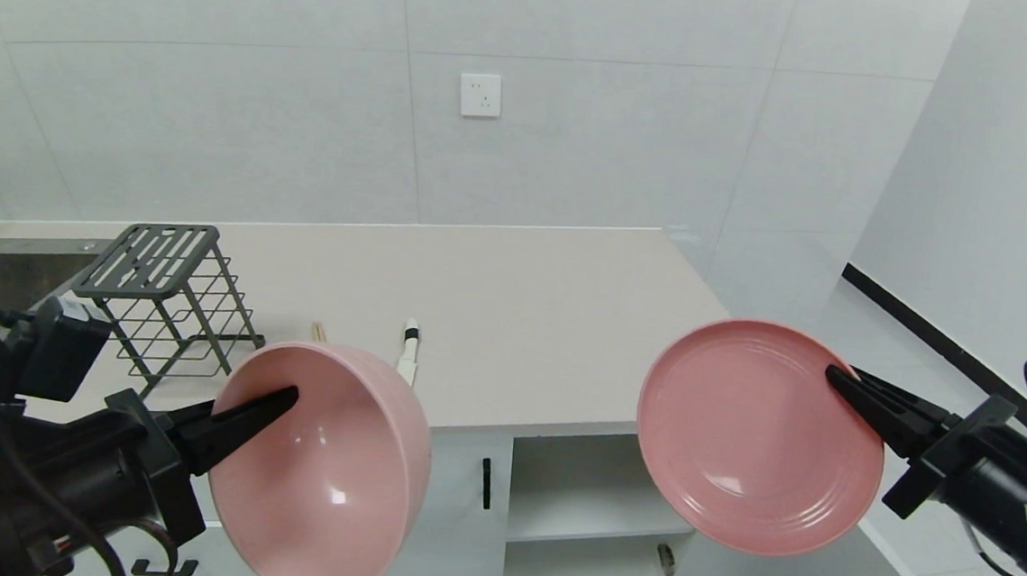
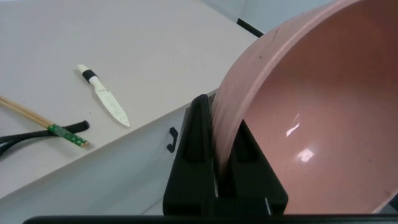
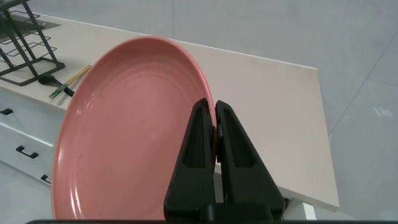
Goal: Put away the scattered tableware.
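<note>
Your left pincer (image 1: 287,395) is clamping the bowl (image 1: 342,484) rim, your right pincer (image 1: 833,374) is clamping the plate (image 1: 742,444) rim, both hanging by the tabletop (image 1: 522,298) front edge.

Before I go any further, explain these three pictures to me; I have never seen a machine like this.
This is a two-armed robot at a kitchen counter. The wide picture comes from a camera on its head; the other two come from cameras on its wrists, looking along the fingers. The left gripper is clamped on the rim of a pink bowl; the right gripper is clamped on the rim of a pink plate. Both are held in the air in front of the counter. On it are a white knife, chopsticks and a dark wire rack.
</note>
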